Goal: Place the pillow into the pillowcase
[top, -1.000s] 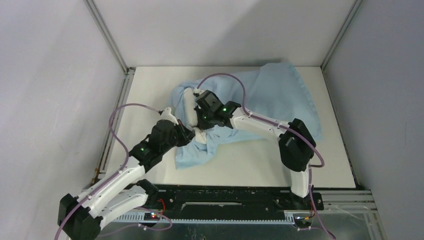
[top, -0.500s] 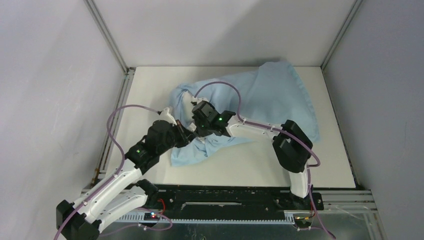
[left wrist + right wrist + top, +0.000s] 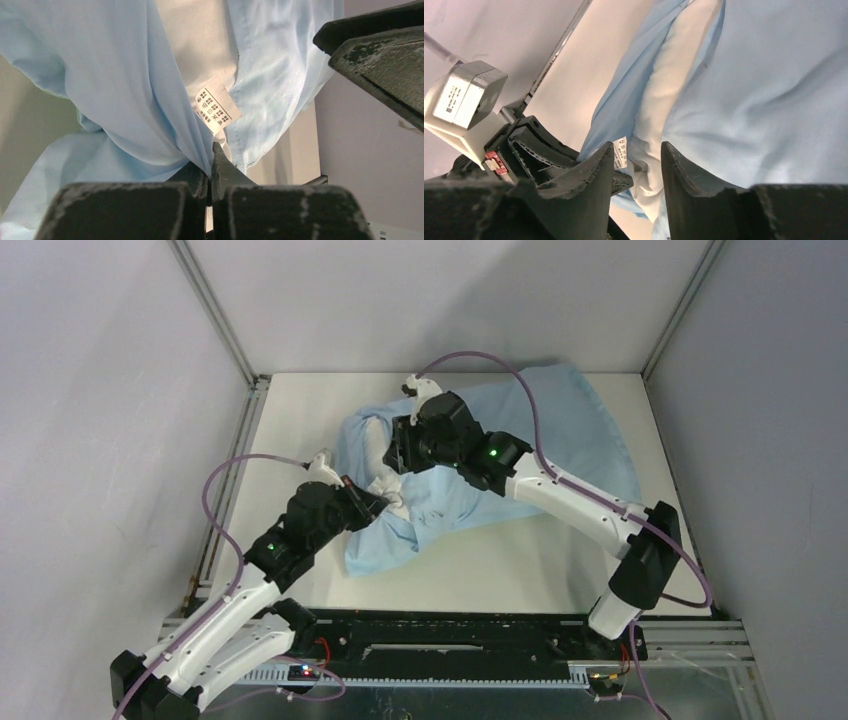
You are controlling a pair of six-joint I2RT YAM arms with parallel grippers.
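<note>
Since a second ago the right gripper [image 3: 401, 447] has let go, risen and moved toward the far side; its jaws stand narrowly apart above the pillow [image 3: 378, 453], holding nothing. Left gripper [image 3: 372, 502] is clamped on the pillowcase [image 3: 560, 430] edge beside a care label [image 3: 217, 104]. Mostly inside the blue pillowcase, the pillow lies mid-desk [image 3: 300, 410], its white end showing at the left opening.

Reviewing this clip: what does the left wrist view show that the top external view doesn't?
Left wrist only: the printed care label, and the left gripper pinched shut on the pillowcase edge. Top external only: both arms and the whole table. Both: blue pillowcase with white pillow showing in its opening.
</note>
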